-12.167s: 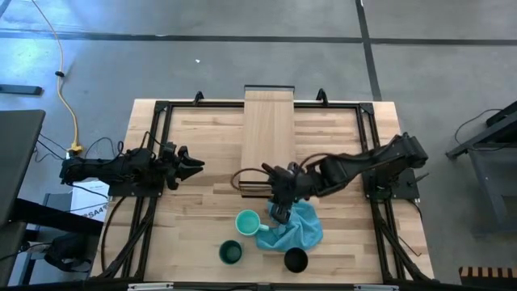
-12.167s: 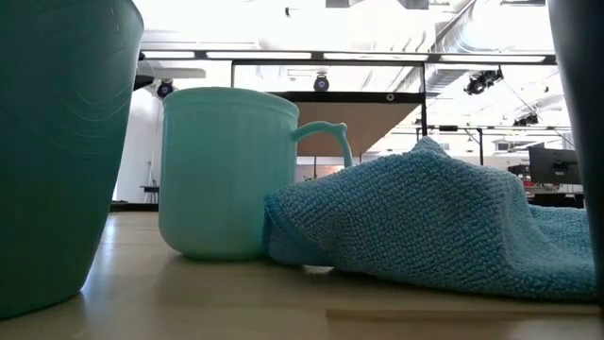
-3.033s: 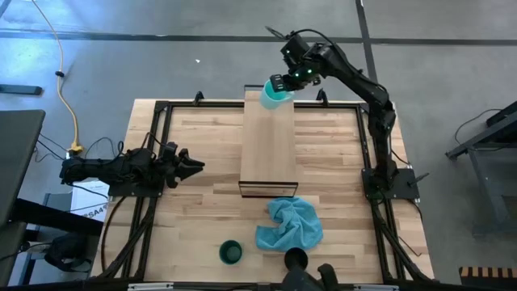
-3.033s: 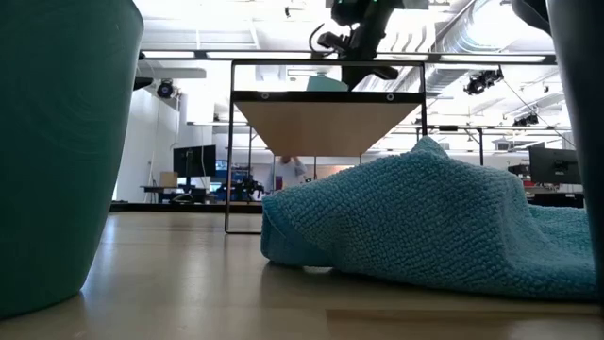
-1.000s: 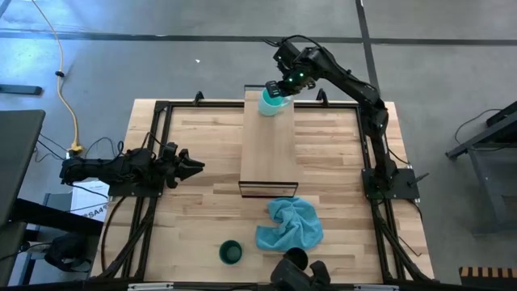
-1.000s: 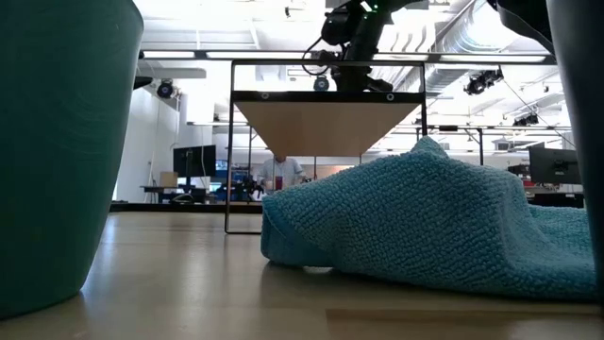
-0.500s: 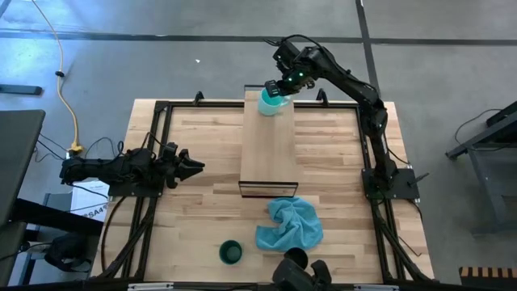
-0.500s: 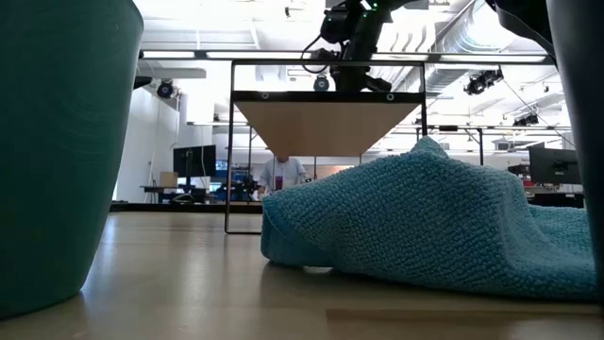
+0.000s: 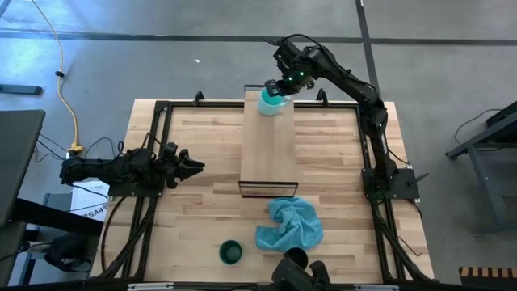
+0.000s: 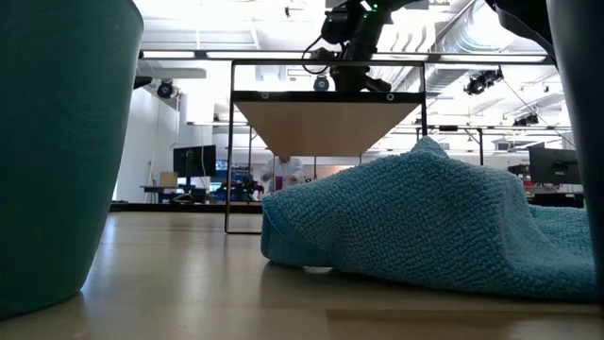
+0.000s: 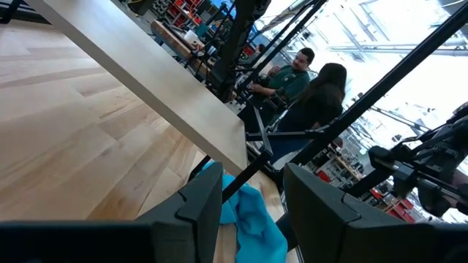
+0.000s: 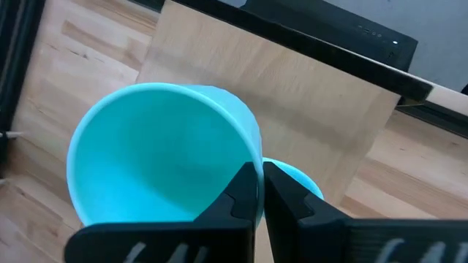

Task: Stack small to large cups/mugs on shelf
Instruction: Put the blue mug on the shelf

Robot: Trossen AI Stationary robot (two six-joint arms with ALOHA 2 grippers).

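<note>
High view, starting at the table's near edge: the black cup (image 9: pixel 296 260) and the dark green cup (image 9: pixel 231 251) stand close to that edge, with the blue cloth (image 9: pixel 291 223) just behind and between them. Farther back lies the shelf (image 9: pixel 269 153), its middle and near end bare, so there is plenty of room along it for the other two cups.

At the shelf's far end the right gripper (image 9: pixel 281 86) is clamped on the rim of the turquoise mug (image 9: pixel 272 102); the right wrist view shows its fingers (image 12: pixel 245 191) pinching the wall beside the handle. The mug sits midway across the shelf's far end, and I cannot tell whether its base is touching the board.

The risk, as I judge it, is a release while the mug is tilted or too near the edge: it could tip or drop off behind the table. A sideways pull-out could also drag it by the handle.

The left gripper (image 9: pixel 191 166) waits over the table's left side, fingers apart, well clear of the shelf.
</note>
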